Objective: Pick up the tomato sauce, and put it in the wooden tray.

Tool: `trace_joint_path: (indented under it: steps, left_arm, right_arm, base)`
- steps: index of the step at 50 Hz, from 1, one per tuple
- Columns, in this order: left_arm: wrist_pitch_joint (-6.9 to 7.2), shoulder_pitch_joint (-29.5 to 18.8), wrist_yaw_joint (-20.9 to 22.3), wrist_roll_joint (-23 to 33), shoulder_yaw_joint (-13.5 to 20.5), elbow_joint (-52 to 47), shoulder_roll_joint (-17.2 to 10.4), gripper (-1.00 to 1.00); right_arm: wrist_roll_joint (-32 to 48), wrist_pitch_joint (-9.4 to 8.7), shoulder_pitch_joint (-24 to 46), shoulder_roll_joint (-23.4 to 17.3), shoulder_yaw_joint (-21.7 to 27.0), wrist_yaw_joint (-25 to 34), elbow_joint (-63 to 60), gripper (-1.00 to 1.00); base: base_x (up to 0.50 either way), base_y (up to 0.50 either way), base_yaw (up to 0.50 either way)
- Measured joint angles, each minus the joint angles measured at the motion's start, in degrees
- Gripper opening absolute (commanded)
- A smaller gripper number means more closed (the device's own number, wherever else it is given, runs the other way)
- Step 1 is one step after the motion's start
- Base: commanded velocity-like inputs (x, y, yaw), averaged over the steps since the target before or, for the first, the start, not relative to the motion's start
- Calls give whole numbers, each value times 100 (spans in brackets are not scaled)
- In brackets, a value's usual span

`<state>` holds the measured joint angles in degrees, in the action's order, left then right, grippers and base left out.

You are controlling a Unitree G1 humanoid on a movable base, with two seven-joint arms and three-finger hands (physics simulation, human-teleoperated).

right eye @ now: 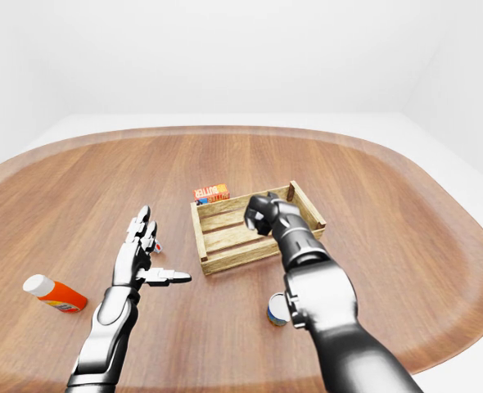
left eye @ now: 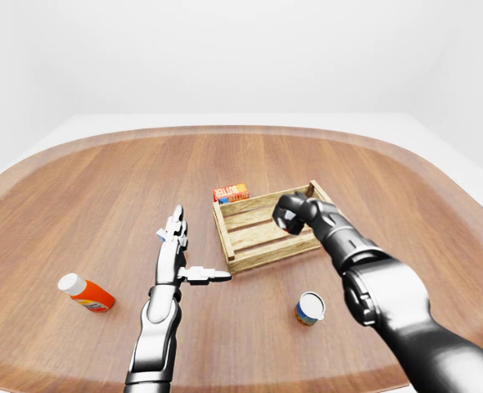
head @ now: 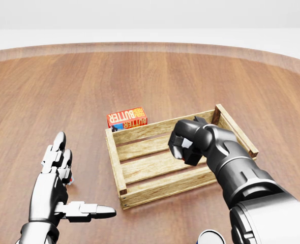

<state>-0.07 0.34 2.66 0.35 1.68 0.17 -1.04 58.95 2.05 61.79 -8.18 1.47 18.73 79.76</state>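
A wide wooden tabletop [left eye: 102, 188] fills the white room. The right hand [head: 186, 142], fingers curled shut, hovers over the wooden tray [head: 120, 173]; it holds the tomato sauce. The left hand [head: 56, 190] rests splayed, farther away.

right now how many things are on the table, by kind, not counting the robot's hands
wooden tray: 1
butter box: 1
orange bottle with white cap: 1
can: 1
small item partly hidden behind the left hand, kind unclear: 1
total: 5
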Motion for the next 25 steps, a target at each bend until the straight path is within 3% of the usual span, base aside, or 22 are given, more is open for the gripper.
trace_joint_path:
  steps: [6,7,8,25]
  left_arm:
    - [-2,2,0,0,0,-1,0,100]
    - [-3,2,1,0,0,-1,0,100]
    - [-3,3,1,0,0,-1,0,100]
    - [-9,1,0,0,0,7,1,100]
  right_arm:
    - [-7,4,-11,8,4,-13,1,-100]
    - [-13,9,-15,11,5,-24,1,-15]
    - [-16,1,-16,17,8,-53,-6,100]
    - [-154,-136,-67,70,-37,-110,-63,100]
  base:
    - [0,0,0]
    - [0,0,0]
    - [0,0,0]
    - [0,0,0]
